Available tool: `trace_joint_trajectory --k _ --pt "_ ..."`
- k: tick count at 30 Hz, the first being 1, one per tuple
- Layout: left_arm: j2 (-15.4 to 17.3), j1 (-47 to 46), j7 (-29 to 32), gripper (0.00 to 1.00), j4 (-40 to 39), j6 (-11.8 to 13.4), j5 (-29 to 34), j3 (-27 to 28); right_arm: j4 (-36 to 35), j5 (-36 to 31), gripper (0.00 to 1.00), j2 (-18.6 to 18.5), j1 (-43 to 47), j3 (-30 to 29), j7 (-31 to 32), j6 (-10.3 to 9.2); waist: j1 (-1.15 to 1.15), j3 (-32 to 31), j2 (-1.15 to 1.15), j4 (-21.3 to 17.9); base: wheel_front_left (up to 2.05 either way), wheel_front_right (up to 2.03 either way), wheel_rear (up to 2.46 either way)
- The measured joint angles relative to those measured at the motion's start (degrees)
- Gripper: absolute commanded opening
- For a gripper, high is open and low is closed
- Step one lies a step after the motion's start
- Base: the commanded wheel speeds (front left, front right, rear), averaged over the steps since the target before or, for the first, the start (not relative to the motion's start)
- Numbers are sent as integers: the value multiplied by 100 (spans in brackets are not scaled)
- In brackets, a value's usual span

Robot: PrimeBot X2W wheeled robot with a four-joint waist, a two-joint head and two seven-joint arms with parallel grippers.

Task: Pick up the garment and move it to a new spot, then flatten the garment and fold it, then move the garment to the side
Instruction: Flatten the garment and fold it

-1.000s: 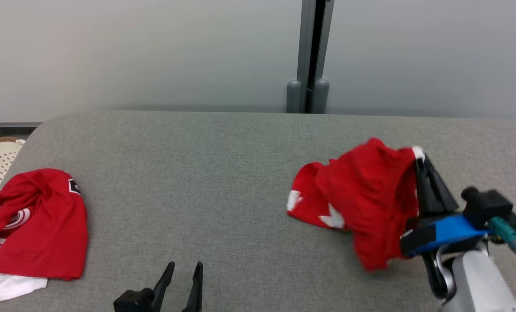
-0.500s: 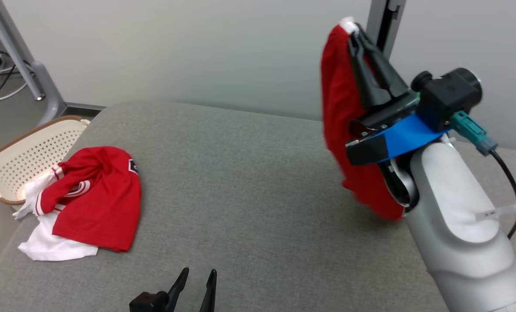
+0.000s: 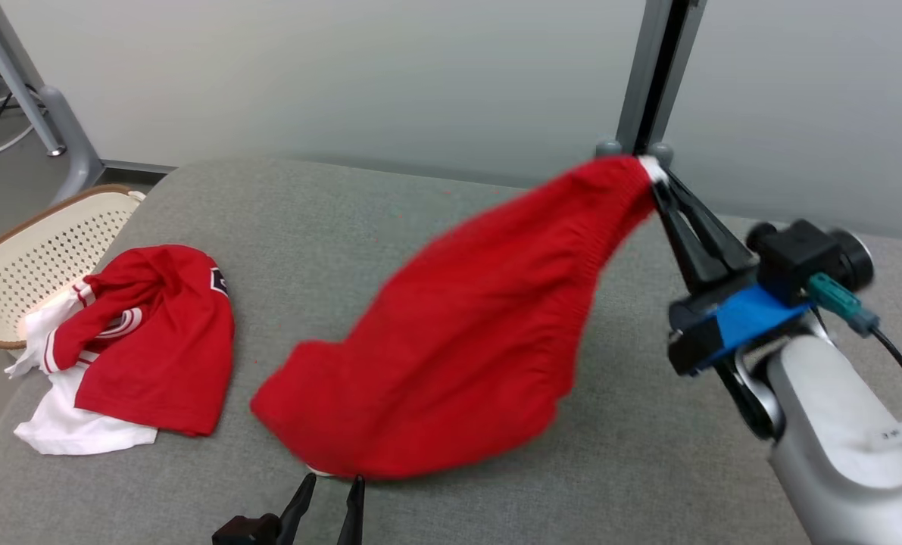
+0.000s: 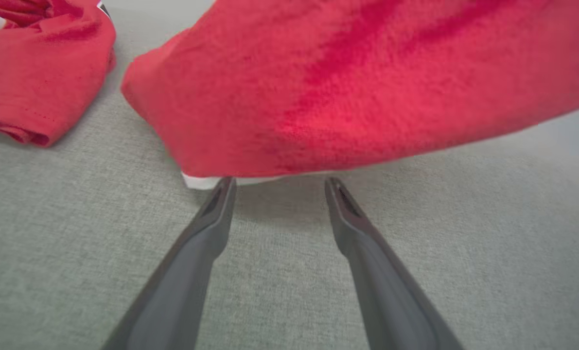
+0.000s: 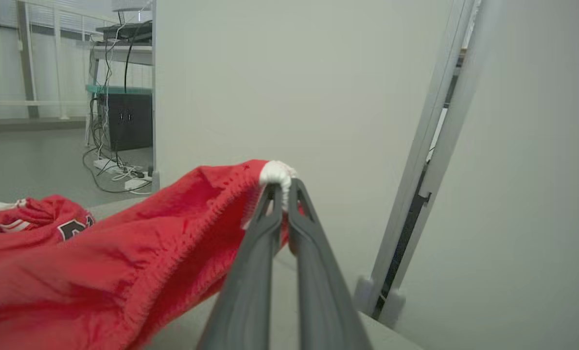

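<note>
Red fabric garment (image 3: 458, 333), gathered elastic edge, white trim at one corner. It hangs stretched from the right claw (image 3: 657, 184) and slants down toward the robot's left over the middle of the grey cloth-covered surface (image 3: 390, 219). The top corner is held high at the claw tips, in front of a grey upright post (image 3: 651, 76). The lower bulk is blurred and low over the surface; cannot tell whether it touches.

Right claw: fingers pressed together, white-trimmed corner clamped between the tips. In the right wrist view a white bunch pokes out above the tips, and the red cloth falls away to that view's left.

Left claw (image 3: 332, 484): low at the near edge of the surface, fingers spread wide, holding nothing. In the left wrist view the garment's lower hem, with a white strip under the red, sits just ahead of the tips, not between them.

Red and white jersey heap (image 3: 148, 333) lies at the surface's left end, apart from the held garment. Cream perforated basket (image 3: 34, 257) sits just beyond that end.
</note>
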Motion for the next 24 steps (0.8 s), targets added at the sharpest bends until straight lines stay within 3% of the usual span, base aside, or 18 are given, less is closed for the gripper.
trace_joint_trajectory --k 5,6,7,9,16,17,19,24 --pt "16 -97 0 100 -3 0 2 -15 948 -172 0 -310 795 -788 1 0 0 122 0 -149 0 0 0" --pt "22 -107 -1 100 -3 0 2 -26 1096 -252 4 -345 914 -937 1 -1 0 138 0 -172 0 0 0" --pt "30 -110 0 100 -2 0 1 -27 1214 -315 16 -354 1014 -1069 1 -1 0 149 0 -192 0 0 0" --pt "49 -113 0 100 -1 0 0 -23 1269 -368 0 -307 1160 -1258 1 0 0 162 0 -233 0 0 0" --pt "73 -120 0 100 14 0 -8 -25 1017 -524 0 -5 1341 -1541 0 0 0 113 0 -358 0 0 0" --pt "67 -130 0 100 21 0 -8 -29 1058 -586 11 16 1370 -1581 0 0 0 92 0 -361 0 0 0" --pt "63 -148 -1 100 16 0 -8 -33 1217 -700 100 40 1461 -1699 1 0 0 53 0 -361 0 0 0" --pt "53 -143 -1 100 18 0 -3 -18 1428 -931 100 111 1730 -2065 0 -1 0 -22 0 -361 0 0 0"
